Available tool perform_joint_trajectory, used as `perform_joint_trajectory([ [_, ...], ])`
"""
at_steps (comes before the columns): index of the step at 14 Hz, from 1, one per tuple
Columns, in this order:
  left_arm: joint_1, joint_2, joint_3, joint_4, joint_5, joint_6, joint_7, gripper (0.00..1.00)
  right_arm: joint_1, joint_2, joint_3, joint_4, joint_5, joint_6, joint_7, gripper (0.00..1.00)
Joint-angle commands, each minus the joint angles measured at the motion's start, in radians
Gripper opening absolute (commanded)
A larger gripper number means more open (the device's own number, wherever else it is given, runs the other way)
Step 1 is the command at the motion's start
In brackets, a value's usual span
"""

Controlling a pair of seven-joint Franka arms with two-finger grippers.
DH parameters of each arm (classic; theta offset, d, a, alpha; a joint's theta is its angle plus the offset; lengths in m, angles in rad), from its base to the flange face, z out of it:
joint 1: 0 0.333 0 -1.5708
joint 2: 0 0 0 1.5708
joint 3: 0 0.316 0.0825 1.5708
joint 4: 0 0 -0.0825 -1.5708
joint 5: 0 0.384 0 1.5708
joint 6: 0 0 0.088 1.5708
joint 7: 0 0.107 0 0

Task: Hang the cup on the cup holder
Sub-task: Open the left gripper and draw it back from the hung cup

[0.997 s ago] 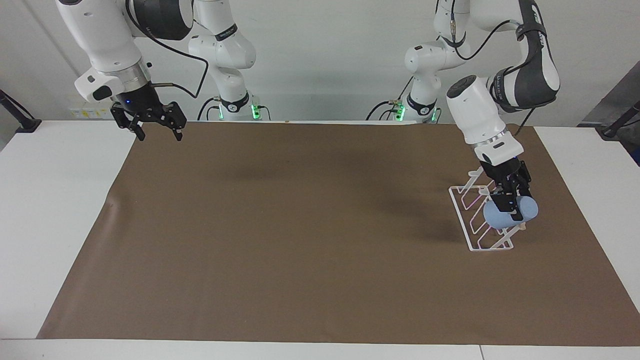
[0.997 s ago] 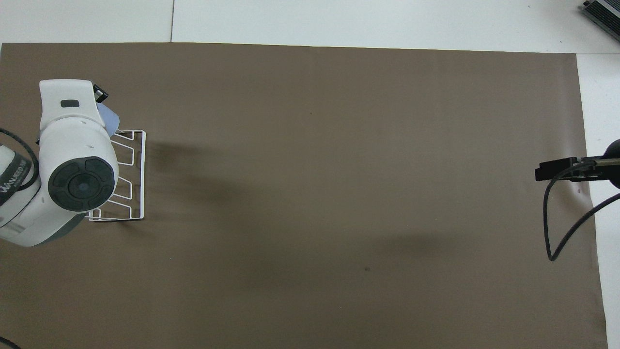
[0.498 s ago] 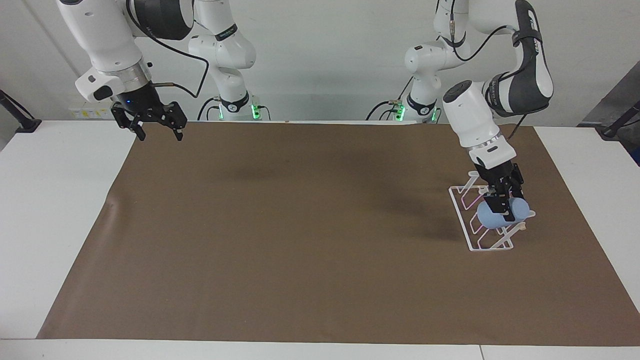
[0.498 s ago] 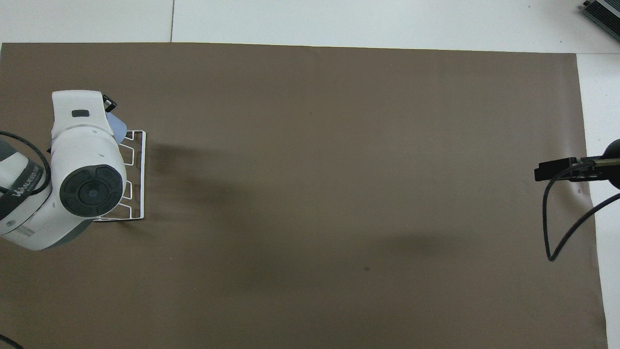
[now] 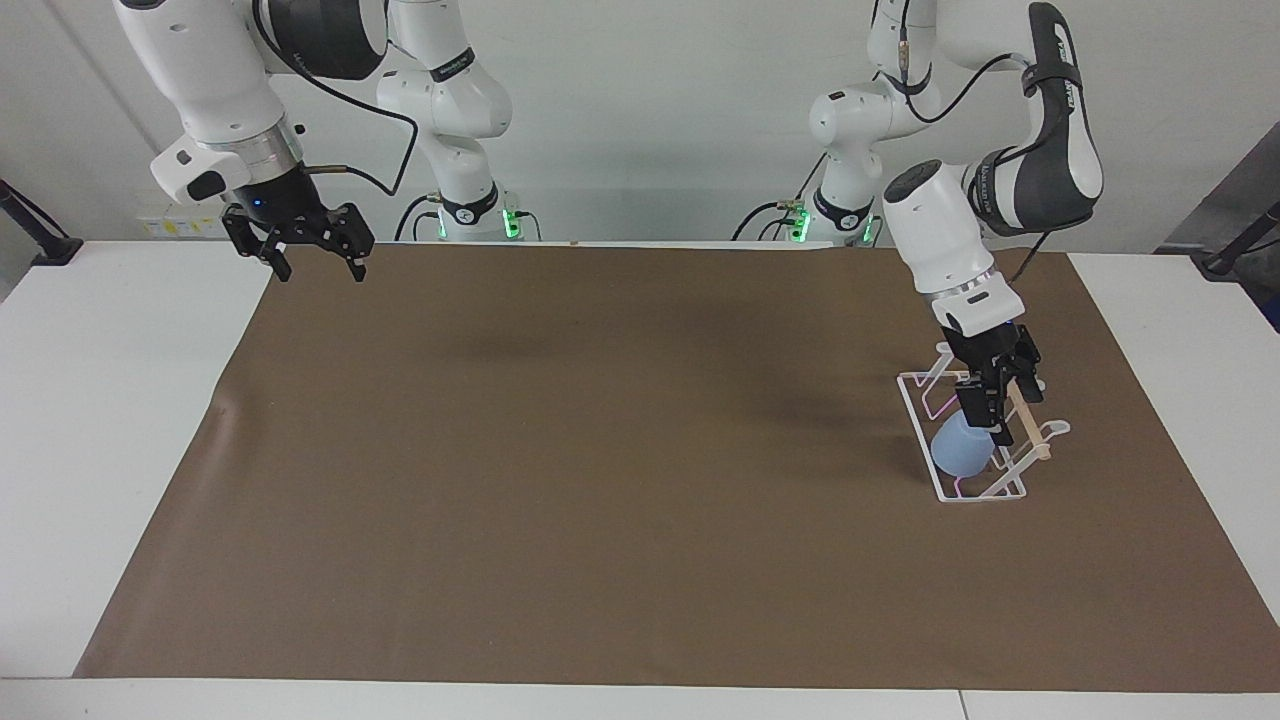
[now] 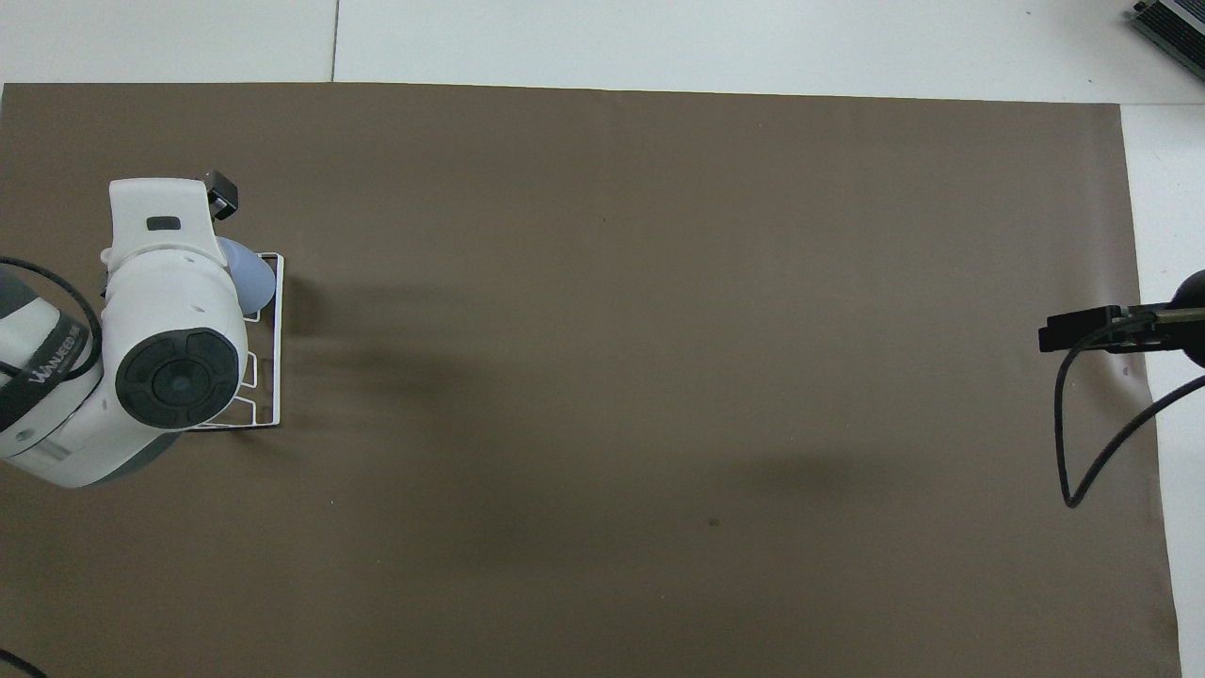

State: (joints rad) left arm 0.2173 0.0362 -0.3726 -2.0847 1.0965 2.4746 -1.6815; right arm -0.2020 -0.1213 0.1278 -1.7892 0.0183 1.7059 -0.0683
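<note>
The light-blue cup (image 5: 960, 447) sits tilted on a slanted prong of the white wire cup holder (image 5: 912, 400), at the end of the rack farther from the robots, below the wooden dowel (image 5: 1030, 425). My left gripper (image 5: 988, 418) is just above the cup's upper end, fingers apart, the cup lying lower than them. In the overhead view the left wrist covers most of the rack (image 6: 280, 377), and the cup (image 6: 254, 282) pokes out beside it. My right gripper (image 5: 320, 272) waits open and empty above the mat's edge at the right arm's end.
A brown mat (image 5: 600, 450) covers the white table (image 5: 100, 400). The right gripper's tip (image 6: 1059, 336) and its looping cable (image 6: 1068, 443) show at the mat's edge in the overhead view.
The left gripper moved the cup down and toward the table's middle onto the rack's prong. The cup now sits lower than the fingers. The right arm has not moved.
</note>
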Motion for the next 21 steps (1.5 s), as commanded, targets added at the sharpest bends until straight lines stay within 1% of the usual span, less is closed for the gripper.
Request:
perform_joint_trajectory([
  [1, 0.01, -0.012, -0.003, -0.005, 0.02, 0.023, -0.003, 1.0, -0.014, -0.021, 0.012, -0.018, -0.008, -0.003, -0.01, 1.0],
  [3, 0.008, -0.006, -0.006, 0.009, 0.005, 0.021, 0.028, 1.0, -0.016, -0.021, 0.012, -0.018, -0.008, -0.003, -0.01, 1.0],
  [5, 0.008, 0.019, -0.008, 0.024, -0.047, 0.027, 0.083, 1.0, -0.014, -0.021, 0.012, -0.018, -0.008, -0.003, -0.01, 1.0],
  [8, -0.007, 0.036, -0.008, 0.089, -0.244, 0.014, 0.199, 1.0, -0.014, -0.021, 0.012, -0.018, -0.008, -0.003, -0.01, 1.0],
  [12, -0.016, 0.037, -0.011, 0.161, -0.43, -0.045, 0.288, 1.0, -0.014, -0.021, 0.012, -0.018, -0.008, -0.003, -0.01, 1.0],
  [13, -0.018, 0.037, -0.012, 0.181, -0.476, -0.077, 0.333, 1.0, -0.014, -0.021, 0.012, -0.018, -0.008, -0.003, -0.01, 1.0],
  [15, -0.019, 0.034, -0.012, 0.233, -0.622, -0.158, 0.461, 1.0, -0.014, -0.021, 0.012, -0.018, -0.008, -0.003, -0.01, 1.0],
  [17, -0.018, 0.027, -0.012, 0.288, -0.754, -0.274, 0.621, 1.0, -0.014, -0.021, 0.012, -0.018, -0.008, -0.003, -0.01, 1.0],
  [19, -0.007, 0.022, -0.011, 0.327, -0.837, -0.377, 0.759, 1.0, -0.016, -0.021, 0.012, -0.018, -0.008, -0.003, -0.01, 1.0],
  [21, -0.006, 0.01, -0.011, 0.351, -0.882, -0.48, 0.879, 1.0, -0.014, -0.021, 0.012, -0.018, -0.008, -0.003, -0.01, 1.0],
])
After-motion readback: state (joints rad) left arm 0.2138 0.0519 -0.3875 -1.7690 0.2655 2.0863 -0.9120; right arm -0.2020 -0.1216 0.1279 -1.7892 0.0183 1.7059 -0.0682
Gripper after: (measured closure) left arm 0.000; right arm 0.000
